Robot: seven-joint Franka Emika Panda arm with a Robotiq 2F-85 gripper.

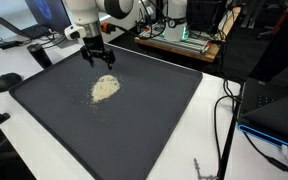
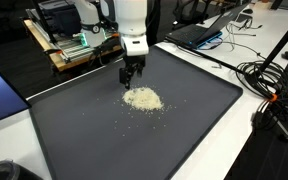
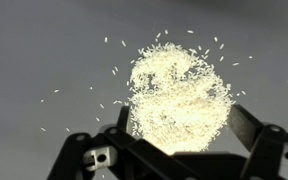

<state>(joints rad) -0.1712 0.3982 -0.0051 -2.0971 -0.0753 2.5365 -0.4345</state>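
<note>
A heap of pale grains [image 1: 105, 88], rice by the look of it though too fine to be sure, lies on a dark grey mat [image 1: 134, 130] that covers most of the white worktop [image 1: 213, 112]. The heap sits toward the mat's far half, nearer the robot's base, with loose grains scattered round its edge. This shows in both exterior views and most plainly in the wrist view, where the heap [image 3: 179, 85] fills the middle of the frame and strays lie to the left, right and above. The mat has a slightly raised rim, which probably explains why it is there: loose grains stay on a contained, contrasting surface instead of rolling onto the worktop. The end effector [image 1: 96, 60] hangs from the white arm pointing straight down, just beside and above the heap on the base side, and in an exterior view [image 2: 131, 78] a sliver of bare mat separates it from the heap [image 2: 143, 99]. It is released and holds nothing. In the wrist view the end effector [image 3: 179, 112] has its fingers [image 3: 124, 118] spread wide to either side of the heap. That upright, spread pose suits working on something low and loose. Cables [image 2: 269, 75] and a laptop [image 2: 199, 33] lie off the mat, well apart.
</note>
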